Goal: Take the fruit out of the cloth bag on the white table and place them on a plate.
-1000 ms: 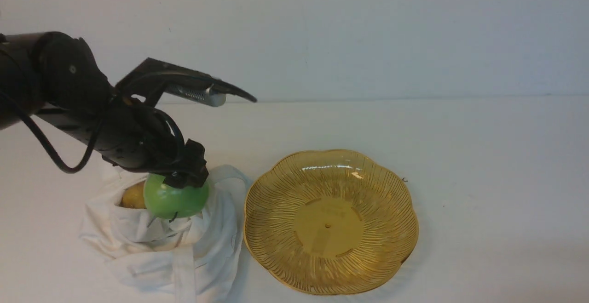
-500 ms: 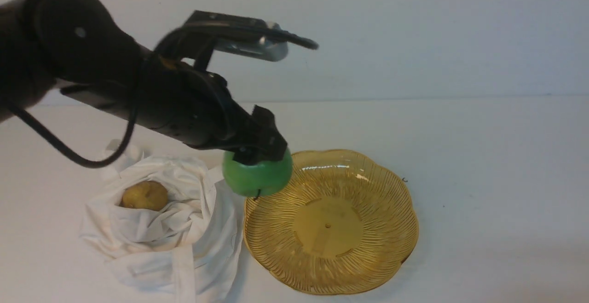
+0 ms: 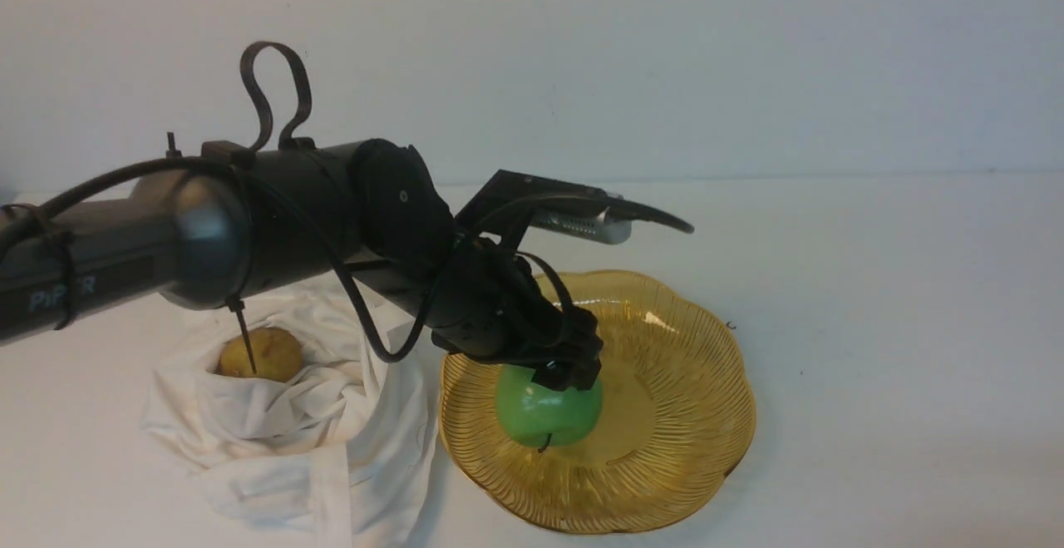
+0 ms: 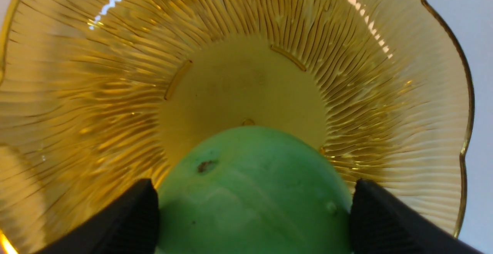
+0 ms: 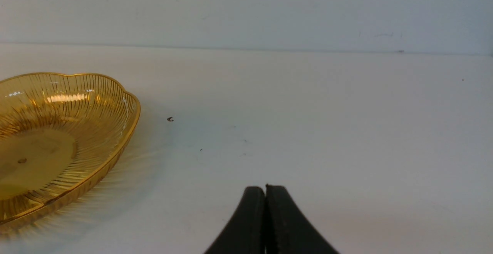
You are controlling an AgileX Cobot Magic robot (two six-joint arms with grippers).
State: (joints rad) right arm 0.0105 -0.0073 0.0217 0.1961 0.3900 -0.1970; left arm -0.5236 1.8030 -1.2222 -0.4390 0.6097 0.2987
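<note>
The black left arm (image 3: pixel 274 215) reaches across the front view from 9 o'clock, passing above the soft white cloth bag (image 3: pixel 283 440). Its loose cables hang low, and a thin black tie end (image 3: pixel 243 340) crosses in front of the dull brownish-yellow speckled fruit (image 3: pixel 264 354). A silver camera bracket (image 3: pixel 582 219) juts out above the wrist.

A tiny dark speck (image 3: pixel 731 325) lies on the plain white table (image 3: pixel 898 282), just beside the plate rim at about 2 o'clock. The pale grey wall (image 3: pixel 665 49) stands behind.

The bag lies rumpled at 9 o'clock from the translucent amber-yellow scalloped plate (image 3: pixel 715 365), its edge touching the rim. The speckled fruit sits in the bag's open mouth.

Over the plate, the left gripper (image 3: pixel 565 373) has its jaws spread wide, one black finger (image 4: pixel 131 215) pressed to each side of the glossy green apple (image 3: pixel 544 415). The apple is low over the flat centre, toward 8 o'clock, with its stem pointing down. Whether it touches the dish cannot be told.

The right gripper (image 5: pixel 265 192) is pressed closed on nothing, above bare table at 3 o'clock from the plate.
</note>
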